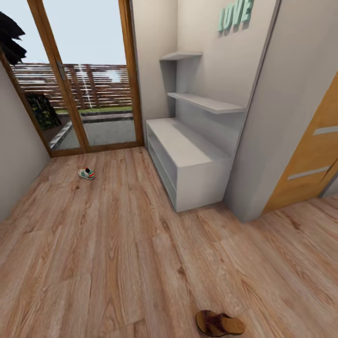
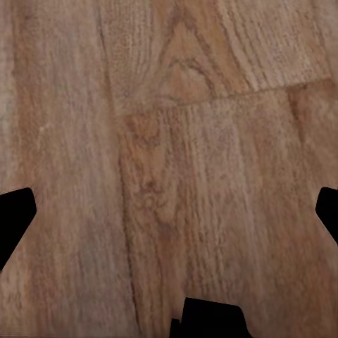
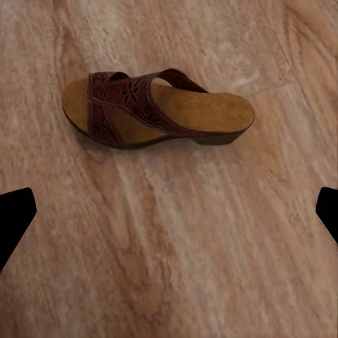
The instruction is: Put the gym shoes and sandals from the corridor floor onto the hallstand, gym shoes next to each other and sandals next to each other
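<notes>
Nothing is sitting on the hallstand (image 1: 188,145) yet. One gym shoe (image 1: 87,173) is lying on the corridor floor (image 1: 117,244) near the glass door (image 1: 89,94), well apart from one sandal (image 3: 155,109), which is lying under the right tool (image 3: 169,215). Both the right tool and the left tool (image 2: 169,215) are hanging spread and empty.

Floor (image 1: 117,244): matt wood-grain planks. Sandal (image 3: 156,108): dark embossed leather strap, smooth tan footbed. Shoe rack (image 1: 188,159): smooth matt white.

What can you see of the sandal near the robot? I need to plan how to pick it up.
The sandal is a dark-brown slide with a wide upper strap cut in a flower pattern, a tan footbed and a low dark heel. It looks like leather. It lies sole-down and alone on the wood-grain floor, nothing touching it, close in front of the robot in the head view. The right wrist camera looks down on it from above.
</notes>
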{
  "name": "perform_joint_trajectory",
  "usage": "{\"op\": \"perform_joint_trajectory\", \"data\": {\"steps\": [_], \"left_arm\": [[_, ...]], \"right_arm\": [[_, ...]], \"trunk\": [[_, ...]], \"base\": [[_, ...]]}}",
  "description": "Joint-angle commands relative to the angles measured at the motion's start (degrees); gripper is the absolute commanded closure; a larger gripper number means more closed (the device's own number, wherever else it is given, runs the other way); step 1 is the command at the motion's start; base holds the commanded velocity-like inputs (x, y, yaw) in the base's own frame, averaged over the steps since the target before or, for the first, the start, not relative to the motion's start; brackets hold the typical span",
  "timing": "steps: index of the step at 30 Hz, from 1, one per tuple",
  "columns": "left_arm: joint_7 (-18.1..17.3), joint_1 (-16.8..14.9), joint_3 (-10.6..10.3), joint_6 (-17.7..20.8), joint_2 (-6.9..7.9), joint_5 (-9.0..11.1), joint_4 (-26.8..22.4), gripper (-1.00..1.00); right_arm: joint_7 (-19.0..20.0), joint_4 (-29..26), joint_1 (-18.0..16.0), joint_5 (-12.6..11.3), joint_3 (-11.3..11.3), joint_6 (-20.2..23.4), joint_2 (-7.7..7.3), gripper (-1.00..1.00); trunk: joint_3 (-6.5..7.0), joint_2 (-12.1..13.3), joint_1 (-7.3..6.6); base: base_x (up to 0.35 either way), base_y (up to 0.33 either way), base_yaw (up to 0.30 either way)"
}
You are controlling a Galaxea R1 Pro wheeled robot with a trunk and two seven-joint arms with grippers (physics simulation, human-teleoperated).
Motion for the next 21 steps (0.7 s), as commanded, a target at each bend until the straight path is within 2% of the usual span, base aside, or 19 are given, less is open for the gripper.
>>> {"op": "perform_joint_trajectory", "data": {"steps": [1, 9, 21], "left_arm": [[-0.04, -0.04, -0.14, -0.18, 0.01, 0.51, 0.05, -1.00], [-0.04, -0.04, -0.12, -0.18, 0.01, 0.51, 0.05, -1.00], [-0.04, -0.04, -0.10, -0.25, -0.07, 0.56, -0.24, -1.00]], "right_arm": [[-0.09, 0.03, -0.01, -0.03, -0.01, -0.17, 0.00, -1.00], [-0.09, 0.03, -0.01, -0.03, -0.01, -0.14, 0.00, -1.00], [-0.09, 0.03, -0.01, -0.03, -0.01, -0.14, 0.00, -1.00]], "trunk": [[-0.04, -0.02, 0.00], [-0.04, -0.02, 0.00], [-0.04, -0.02, 0.00]], "base": [[0.110, -0.112, 0.279], [0.111, -0.169, 0.248], [0.040, -0.054, 0.036]]}}
